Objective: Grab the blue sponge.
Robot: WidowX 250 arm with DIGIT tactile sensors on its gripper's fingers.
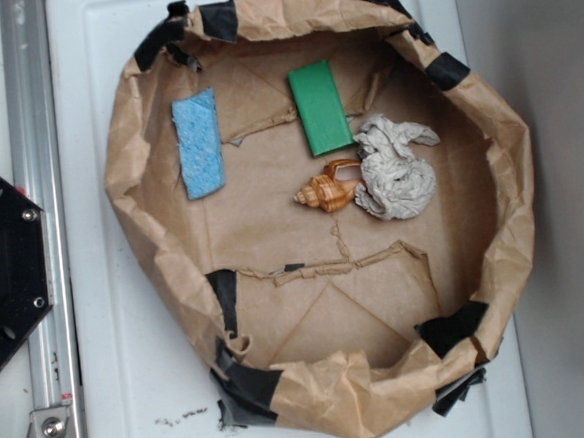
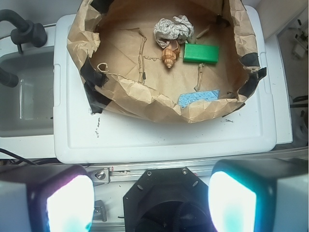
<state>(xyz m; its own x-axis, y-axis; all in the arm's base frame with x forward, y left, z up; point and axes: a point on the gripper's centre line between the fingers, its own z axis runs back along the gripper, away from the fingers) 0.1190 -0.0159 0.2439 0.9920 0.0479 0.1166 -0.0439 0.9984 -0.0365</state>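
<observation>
Sponge [image 1: 199,143] lies flat at ten o'clock in the paper nest [image 1: 509,164], so the open pincer [image 2: 150,199] should descend clear of the wall.

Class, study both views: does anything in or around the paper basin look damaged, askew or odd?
The brown paper basin is crumpled and patched with black tape. Inside, a crumpled grey wad touches a seashell. The blue sponge lies flat, slightly askew.

Even, bright overhead light, soft shadows inside the paper bin [image 1: 489,165], wrist view's fingers [image 2: 231,200] blurred and glowing, slight grain.
</observation>
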